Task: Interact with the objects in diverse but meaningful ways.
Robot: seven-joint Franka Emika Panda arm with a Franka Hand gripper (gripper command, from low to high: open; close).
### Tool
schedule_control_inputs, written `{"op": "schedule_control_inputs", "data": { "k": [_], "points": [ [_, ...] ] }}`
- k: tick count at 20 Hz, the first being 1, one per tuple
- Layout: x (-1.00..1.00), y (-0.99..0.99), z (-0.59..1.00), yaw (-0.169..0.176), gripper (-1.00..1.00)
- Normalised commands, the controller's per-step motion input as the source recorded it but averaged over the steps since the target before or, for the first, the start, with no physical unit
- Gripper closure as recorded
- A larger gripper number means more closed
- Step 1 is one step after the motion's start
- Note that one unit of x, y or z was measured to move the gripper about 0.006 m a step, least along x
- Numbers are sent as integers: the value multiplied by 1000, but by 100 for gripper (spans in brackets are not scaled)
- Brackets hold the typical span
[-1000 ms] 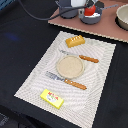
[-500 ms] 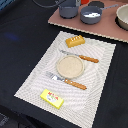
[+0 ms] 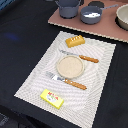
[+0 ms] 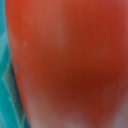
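Setting: a dark surface (image 3: pixel 20 30) carries a pale striped placemat (image 3: pixel 37 82), laid out as a place setting.
Plate: a beige plate (image 3: pixel 69 67) sits at the middle of the placemat, bare, ready to receive food.
Cutlery: an orange-handled knife (image 3: pixel 82 57) lies just beyond the plate and an orange-handled fork (image 3: pixel 67 81) just before it, flanking the plate as cutlery normally would.
Bread: an orange bread loaf (image 3: pixel 74 41) rests near the placemat's far edge, apart from the plate.
Packet: a yellow packet (image 3: pixel 52 98) lies near the middle of the placemat's near edge, well apart from the plate.
Cookware: a grey pot (image 3: pixel 68 7) and a grey saucepan (image 3: pixel 92 14) stand on a pinkish board (image 3: pixel 107 30) at the back, kept off the dining area; a further bowl-like rim shows at the exterior view's right edge.
Tomato: a red tomato (image 4: pixel 67 65) fills the wrist view, blurred, so it sits hard against the camera; it does not show in the exterior view.
Pincer: not seen in either view; I cannot tell whether it is released or clenched. The closeness of the tomato suggests a grasp, as a judgement only.
Arm: outside the exterior view.
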Motion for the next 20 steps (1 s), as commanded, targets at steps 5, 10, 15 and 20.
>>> {"op": "schedule_control_inputs", "data": {
  "k": [5, 10, 15, 20],
  "points": [
    [-254, 1, -108, 23, 100],
    [-291, 66, -184, 25, 100],
    [-399, 178, -331, 56, 100],
    [-381, 147, -353, 51, 100]
  ]
}}
